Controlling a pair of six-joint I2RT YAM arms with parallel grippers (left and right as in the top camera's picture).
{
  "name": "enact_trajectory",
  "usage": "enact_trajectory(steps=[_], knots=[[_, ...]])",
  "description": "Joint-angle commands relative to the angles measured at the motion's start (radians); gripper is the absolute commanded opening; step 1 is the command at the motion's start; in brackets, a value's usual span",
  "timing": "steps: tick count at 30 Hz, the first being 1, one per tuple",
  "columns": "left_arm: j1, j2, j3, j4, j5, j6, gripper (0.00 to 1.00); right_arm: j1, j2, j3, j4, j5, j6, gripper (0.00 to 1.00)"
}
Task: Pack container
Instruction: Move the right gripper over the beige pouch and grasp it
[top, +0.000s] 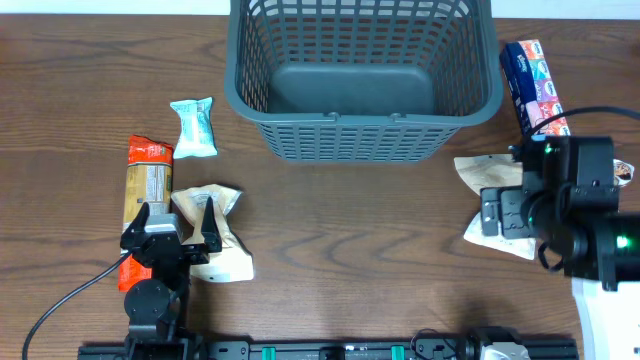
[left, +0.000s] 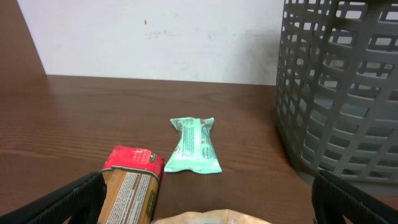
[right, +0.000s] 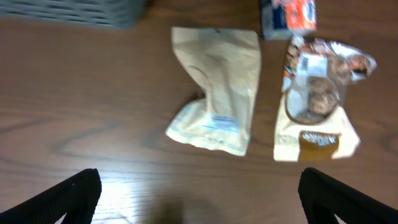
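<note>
Grey lattice container (top: 360, 135), left pincer (top: 174, 207) apart above beige pouch (top: 222, 255), right pincer (right: 199, 180) apart near cream pouch (right: 217, 93)

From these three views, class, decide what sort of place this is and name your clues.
Probably a robotics lab bench, not a home or shop: a wooden table by a blank white wall, an empty basket, and snack packets laid out beside the left arm and right arm.

Dark wood-grain table (top: 330, 230), faint sheen. The container (top: 365, 140) looks matt grey plastic. The mint packet (left: 196, 146), glossy film; cream pouch (right: 217, 93) near the right edge, matt and papery, creased.
</note>
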Motion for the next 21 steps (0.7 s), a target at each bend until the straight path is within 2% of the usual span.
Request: enact_trajectory(steps=[1,9,21], knots=[[-0.005,-0.009,-0.018,-0.041,-0.009,0.006,0.99,-0.097,0.042,0.024,-0.002,0.047,0.023,0.99],[-0.005,-0.009,-0.018,-0.041,-0.009,0.006,0.99,-0.359,0.15,0.022,0.107,-0.159,-0.099,0.99],[-0.005,-0.009,-0.018,-0.041,-0.009,0.006,0.99,-0.386,0.371,0.022,0.161,-0.208,-0.256,0.99]])
